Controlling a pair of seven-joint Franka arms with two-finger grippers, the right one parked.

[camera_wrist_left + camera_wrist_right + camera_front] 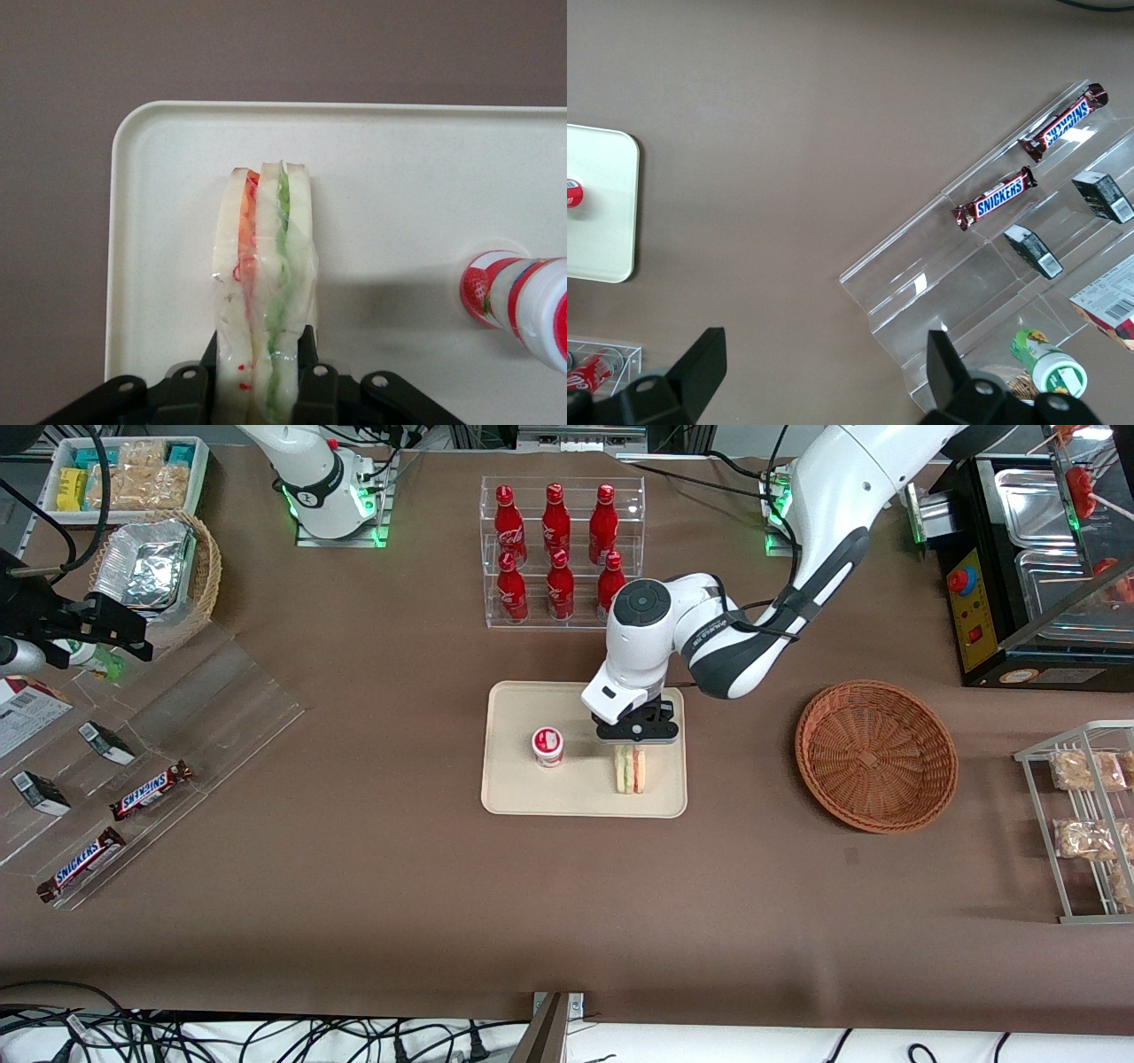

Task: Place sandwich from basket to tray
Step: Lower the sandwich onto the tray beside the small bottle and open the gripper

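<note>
On the worktop (372, 886), going across the front view, the cream tray (514, 793) comes first, with a small red-and-white cup (548, 746) standing on it. Beside the cup, toward the working arm's end, the sandwich (630, 770) stands on edge on the tray, its wedge upright. The end effector (637, 735) sits directly above it, and the wrist view shows the two black fingers (306, 367) pressed against the bread faces of the sandwich (264, 292), so it is clenched on the sandwich. Farther along, the reddish-brown basket (875, 755) lies well apart from the tray, with nothing visible inside.

The sandwich looks light and soft: white bread that would crush under a hard squeeze, under clear film that is probably slippery (the wrap wrinkles around the fingers). The flat bread faces, as held now, seem the sensible place to grip, with gentle pressure. Standing on its narrow edge, it may topple once let go.
</note>
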